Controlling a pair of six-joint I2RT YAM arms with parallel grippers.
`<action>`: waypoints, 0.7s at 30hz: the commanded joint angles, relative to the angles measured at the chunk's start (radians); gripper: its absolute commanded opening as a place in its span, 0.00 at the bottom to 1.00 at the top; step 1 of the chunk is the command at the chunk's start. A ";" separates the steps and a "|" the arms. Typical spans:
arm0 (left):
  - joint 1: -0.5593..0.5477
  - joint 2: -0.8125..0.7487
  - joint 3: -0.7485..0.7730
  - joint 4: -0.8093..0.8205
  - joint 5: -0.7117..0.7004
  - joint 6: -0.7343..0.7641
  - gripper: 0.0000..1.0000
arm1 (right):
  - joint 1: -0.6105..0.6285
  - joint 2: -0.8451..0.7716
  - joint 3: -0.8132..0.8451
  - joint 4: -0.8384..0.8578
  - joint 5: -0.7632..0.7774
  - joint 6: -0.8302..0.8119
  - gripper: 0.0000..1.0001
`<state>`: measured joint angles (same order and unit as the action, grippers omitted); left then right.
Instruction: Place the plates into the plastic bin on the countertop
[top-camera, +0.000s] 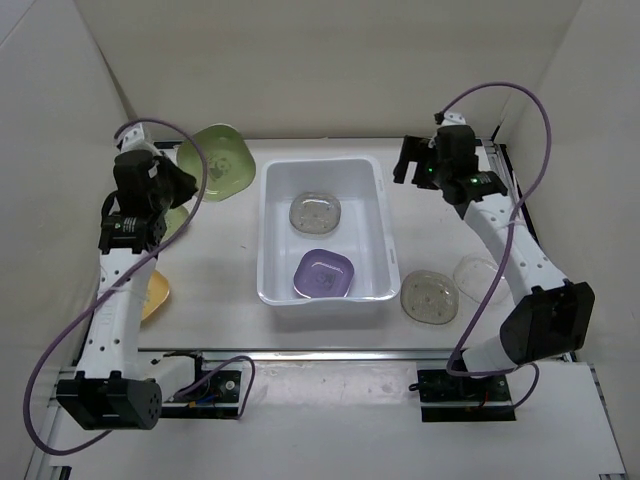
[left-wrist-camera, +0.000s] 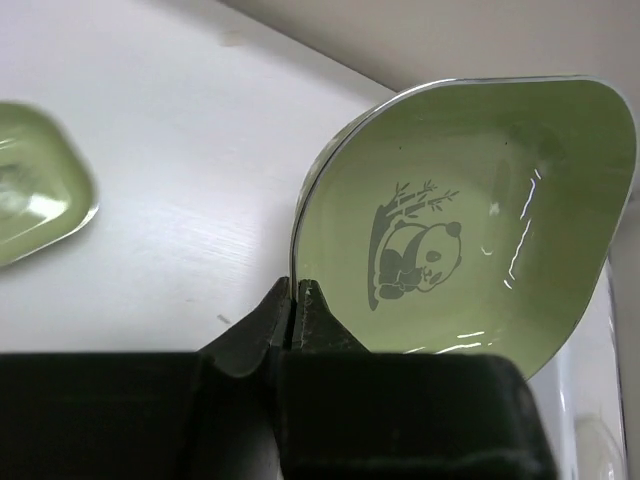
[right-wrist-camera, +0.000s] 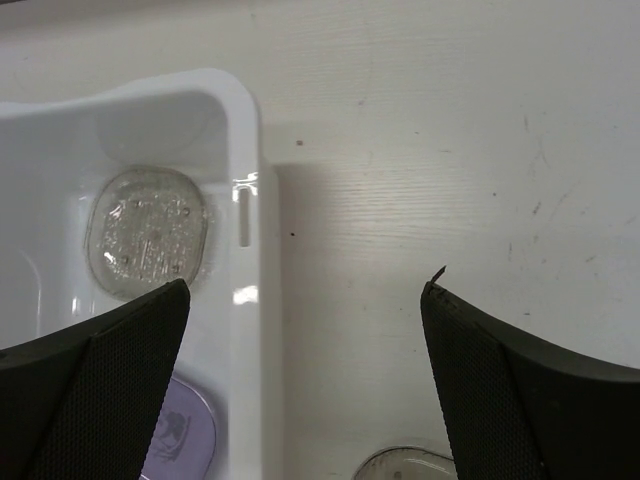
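Pinching rim of light-green plate (left-wrist-camera: 470, 210), left hand (left-wrist-camera: 297, 292) | right hand (right-wrist-camera: 307, 287) open beside bin (right-wrist-camera: 250, 210)

Bright, even light; glare on green plate (left-wrist-camera: 470, 215)

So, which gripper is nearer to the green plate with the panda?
Left. The left gripper pinches the panda plate by its rim; the right gripper hangs open on the other side of the bin.
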<state>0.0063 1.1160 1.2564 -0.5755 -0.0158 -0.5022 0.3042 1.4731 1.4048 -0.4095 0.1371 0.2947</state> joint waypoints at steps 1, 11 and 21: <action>-0.083 0.053 0.050 -0.017 0.194 0.106 0.10 | -0.100 -0.056 -0.033 0.029 -0.154 -0.013 0.99; -0.403 0.307 0.093 -0.130 0.133 0.143 0.10 | -0.393 -0.053 -0.052 0.008 -0.101 -0.006 0.99; -0.529 0.516 0.170 -0.233 0.206 0.232 0.10 | -0.474 -0.007 -0.006 -0.020 -0.076 -0.032 0.99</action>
<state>-0.4950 1.6180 1.3674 -0.7738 0.1493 -0.3202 -0.1696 1.4544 1.3472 -0.4217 0.0475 0.2859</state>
